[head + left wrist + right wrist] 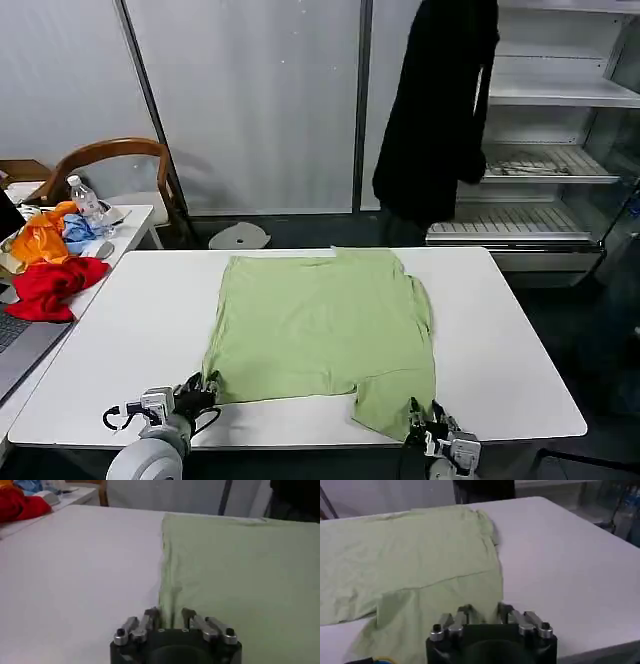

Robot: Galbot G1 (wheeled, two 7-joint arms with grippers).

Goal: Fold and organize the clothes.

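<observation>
While the light green T-shirt (322, 330) lies flat mid-table, long axis from 9 to 3 o'clock, the left gripper (200, 388) meets its near-left hem corner and the right gripper (425, 413) the near-right sleeve. Each gripper's fingers are narrowly parted astride that cloth edge, neither nearer.
</observation>
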